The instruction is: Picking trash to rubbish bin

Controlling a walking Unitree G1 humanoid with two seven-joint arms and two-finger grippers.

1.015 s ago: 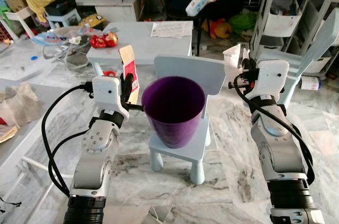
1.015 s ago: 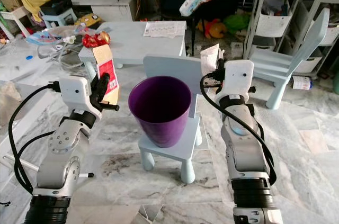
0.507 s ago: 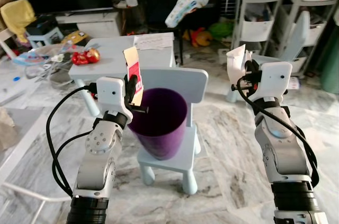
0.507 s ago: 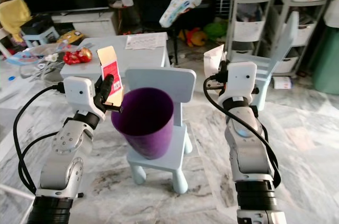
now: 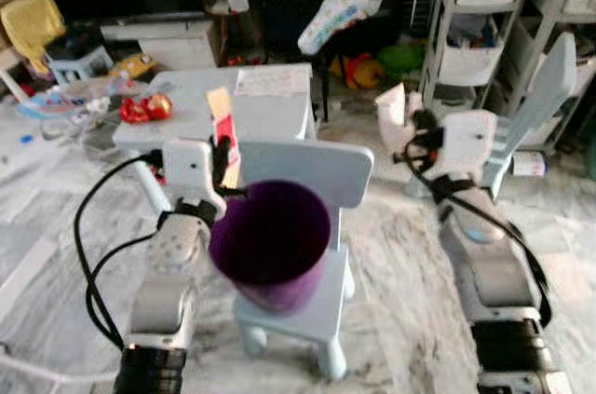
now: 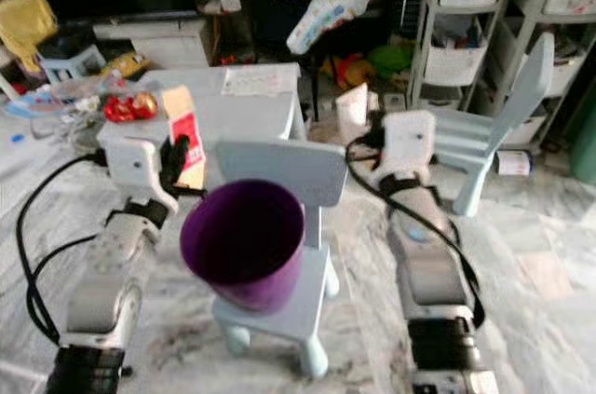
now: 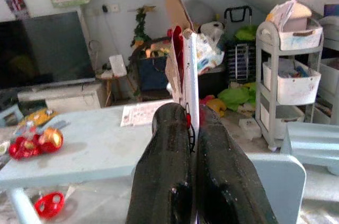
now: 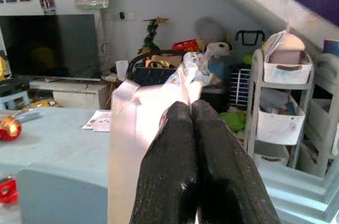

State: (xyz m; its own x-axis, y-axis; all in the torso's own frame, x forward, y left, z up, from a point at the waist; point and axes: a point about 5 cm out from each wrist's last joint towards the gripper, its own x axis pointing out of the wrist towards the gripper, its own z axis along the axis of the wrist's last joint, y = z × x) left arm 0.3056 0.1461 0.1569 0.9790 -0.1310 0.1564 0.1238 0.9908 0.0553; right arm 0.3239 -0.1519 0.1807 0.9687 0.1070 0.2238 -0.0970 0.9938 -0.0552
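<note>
left gripper (image 7: 192,144): fingers pressed together on a flattened red-and-white carton (image 5: 223,124), which stands upright above them; held to the left of the bin, not yet over its mouth.
right gripper (image 8: 192,144): fingers closed tight on a pale crumpled wrapper (image 5: 392,108); held high, to the right of the chair back and well apart from the bin.
bin: purple bin (image 5: 270,240), open mouth up, standing on the seat of a small light-blue chair (image 5: 307,159); nothing can be made out inside, view blurred.
step in hand (judgement): carrying both pieces of trash to the bin for release; neither is dropped yet.
how to do it well (judgement): bring the carton inward until it sits squarely over the mouth, then part the fingers; the carton is tall and light, so a release at the rim could tip it outside. the wrapper needs a longer sideways travel, past the chair back, before letting go. keep both arms off the rim, since the bin rests loose on the seat.
risk (judgement): knocking the bin off the chair; wrapper clinging to a finger.
surroundings: light-blue table (image 5: 191,101) behind the chair, with red shiny objects (image 5: 142,108) and a paper sheet (image 5: 272,80); white shelving (image 5: 470,21) at right; marble-pattern floor (image 5: 391,254).
</note>
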